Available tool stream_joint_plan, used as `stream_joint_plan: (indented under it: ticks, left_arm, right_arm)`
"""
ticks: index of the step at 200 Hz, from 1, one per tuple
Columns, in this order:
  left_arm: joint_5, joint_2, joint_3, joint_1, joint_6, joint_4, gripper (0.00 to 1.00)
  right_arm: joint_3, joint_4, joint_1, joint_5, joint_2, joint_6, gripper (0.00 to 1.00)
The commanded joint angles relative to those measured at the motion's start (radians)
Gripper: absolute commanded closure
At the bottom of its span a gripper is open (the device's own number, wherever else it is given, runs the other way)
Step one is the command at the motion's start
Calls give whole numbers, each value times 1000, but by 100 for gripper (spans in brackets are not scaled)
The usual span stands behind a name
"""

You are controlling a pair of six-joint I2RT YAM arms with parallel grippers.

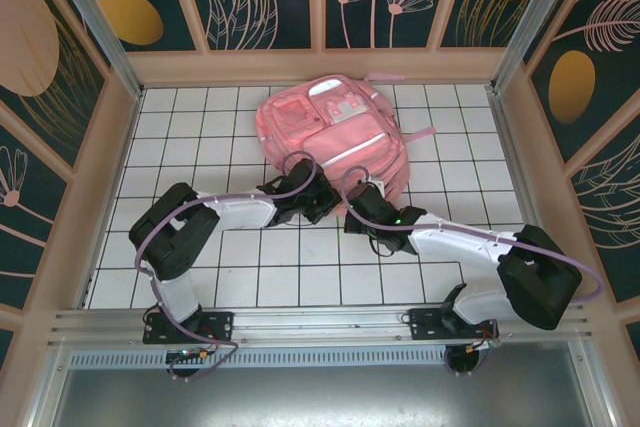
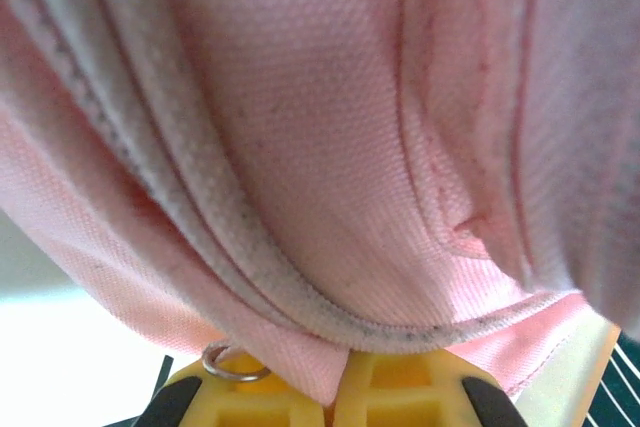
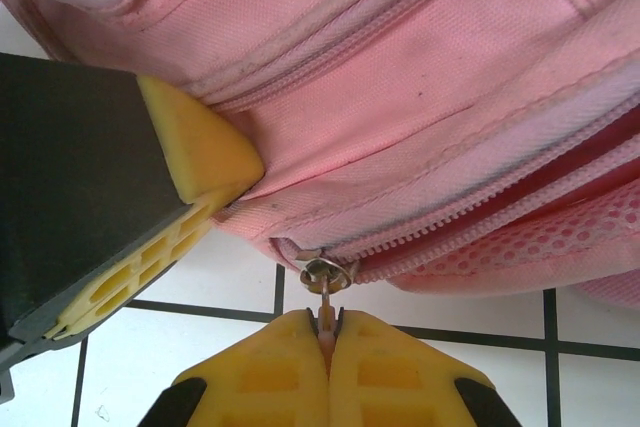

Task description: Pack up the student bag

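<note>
The surface [image 1: 200, 137] is a white tiled board with dark grid lines. One thing lies directly on it: the student bag [image 1: 335, 132], flat on its back, from the centre up toward 12 o'clock. A pink strap [image 1: 420, 134] trails from the bag onto the tiles toward 3 o'clock. The bag's lower edge rests on the tiles near the centre.

Overhead camera sits high behind both arm bases [image 1: 190, 325], looking down across the tiled tabletop [image 1: 200, 137] at the whole student bag [image 1: 335, 127]. The wrist cameras stare forward past the left tool [image 2: 335, 392] and right tool [image 3: 328, 362], jammed close against pink fabric. That near edge of the bag is what all three views share.
</note>
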State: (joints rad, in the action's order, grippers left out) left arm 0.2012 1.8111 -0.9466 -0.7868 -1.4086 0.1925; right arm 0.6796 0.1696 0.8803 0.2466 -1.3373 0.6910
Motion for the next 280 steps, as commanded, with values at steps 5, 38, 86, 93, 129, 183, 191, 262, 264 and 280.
stream_joint_plan:
  ticks: [5, 38, 86, 93, 129, 183, 191, 262, 264, 280]
  left_arm:
    - [-102, -26, 90, 36, -18, -110, 100]
    - [-168, -159, 195, 132, 28, -171, 100]
    - [-159, -310, 277, 382, 221, -265, 100]
    - [-127, -305, 261, 428, 256, -282, 100]
    - [-118, -270, 89, 485, 400, -432, 100]
    - [41, -378, 131, 421, 265, -415, 40]
    - [61, -393, 141, 386, 232, -404, 39]
    - [70, -266, 63, 87, -48, -226, 35]
    - [68, -257, 56, 84, -50, -227, 35]
    - [63, -195, 11, 64, -63, -222, 33]
  right_arm:
    - [12, 23, 8, 46, 49, 9, 100]
    - [-29, 47, -34, 48, 86, 3, 100]
    - [-35, 43, -89, 11, 112, -24, 100]
    - [-30, 31, -89, -4, 109, -24, 100]
    - [-3, -34, -68, -57, 61, -7, 100]
    - [31, -91, -14, -68, -2, 10, 100]
    - [30, -99, -11, -69, -5, 10, 100]
    - [29, -137, 12, -81, -30, 6, 100]
    - [30, -138, 12, -81, -30, 6, 100]
    - [28, -139, 19, -79, -29, 5, 100]
